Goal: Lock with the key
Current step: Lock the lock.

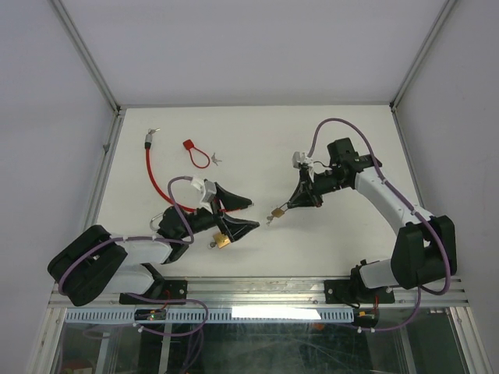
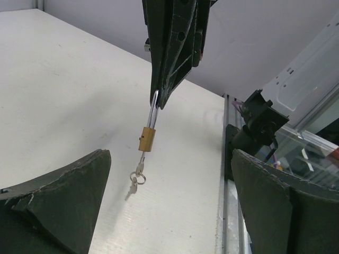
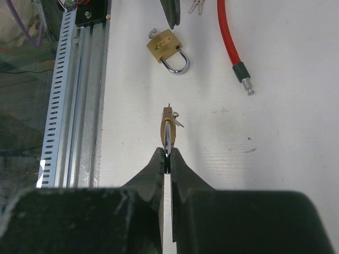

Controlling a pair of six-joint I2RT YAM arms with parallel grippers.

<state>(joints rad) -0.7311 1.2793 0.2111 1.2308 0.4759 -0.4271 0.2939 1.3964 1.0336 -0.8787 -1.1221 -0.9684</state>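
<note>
Small padlock (image 3: 168, 119) hangs pinched in the right hand (image 3: 167, 157)

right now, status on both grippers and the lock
Right gripper shut on small padlock by its shackle, keys dangling below. Left gripper open, empty. Bigger padlock and red cable lie near it.

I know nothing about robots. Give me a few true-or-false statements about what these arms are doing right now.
1. The right fingers pinch the silver shackle of a small brass padlock. True.
2. Small silver keys dangle beneath that padlock. True.
3. The left fingers grip the larger brass padlock. False: they stand open, and it lies on the white table.
4. The red cable hangs from an arm. False: it lies on the table.
</note>
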